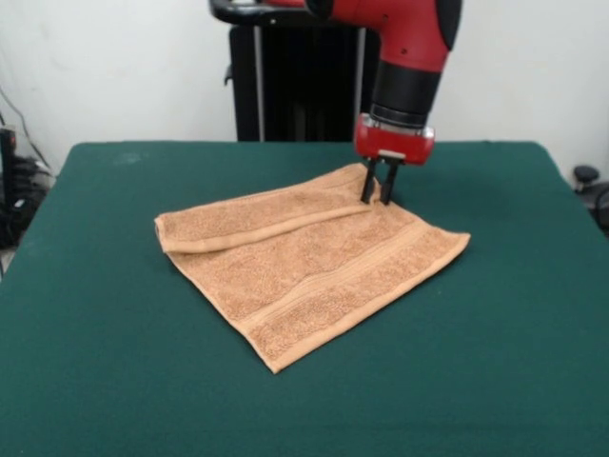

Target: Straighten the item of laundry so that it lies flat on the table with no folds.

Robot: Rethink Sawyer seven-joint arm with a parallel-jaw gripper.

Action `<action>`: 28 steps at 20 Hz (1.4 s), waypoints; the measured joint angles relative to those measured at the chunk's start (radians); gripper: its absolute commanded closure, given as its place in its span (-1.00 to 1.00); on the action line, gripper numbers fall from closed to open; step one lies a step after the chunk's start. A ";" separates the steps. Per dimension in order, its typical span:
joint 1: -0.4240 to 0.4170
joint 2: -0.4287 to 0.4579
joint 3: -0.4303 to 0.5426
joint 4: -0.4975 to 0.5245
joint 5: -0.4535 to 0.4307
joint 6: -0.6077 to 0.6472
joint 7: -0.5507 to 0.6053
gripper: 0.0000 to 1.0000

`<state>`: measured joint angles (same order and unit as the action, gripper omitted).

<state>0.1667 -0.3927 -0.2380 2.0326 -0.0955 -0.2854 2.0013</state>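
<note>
An orange-tan terry towel [314, 271] lies on the dark green table [114, 381], near the middle. Its far part is folded over into a long flap [257, 217] that runs from the left corner to the far right corner. A woven band stripe crosses the near part. My gripper [379, 198] comes down from the red and black arm and its two dark fingers stand close together on the far right end of the folded flap. The fingertips press into the cloth, so it seems to pinch the towel's edge there.
The black pedestal [295, 86] stands behind the table's far edge. Cables and dark gear [14, 190] sit off the table at the left, and a small black object [585, 176] at the right.
</note>
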 measured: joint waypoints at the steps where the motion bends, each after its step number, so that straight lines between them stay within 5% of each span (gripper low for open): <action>1: -0.003 -0.002 0.002 0.002 0.000 0.000 0.000 1.00; 28: -0.096 -0.162 0.054 0.107 -0.011 0.029 0.000 1.00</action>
<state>0.0702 -0.5547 -0.1840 2.1397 -0.1063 -0.2567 2.0013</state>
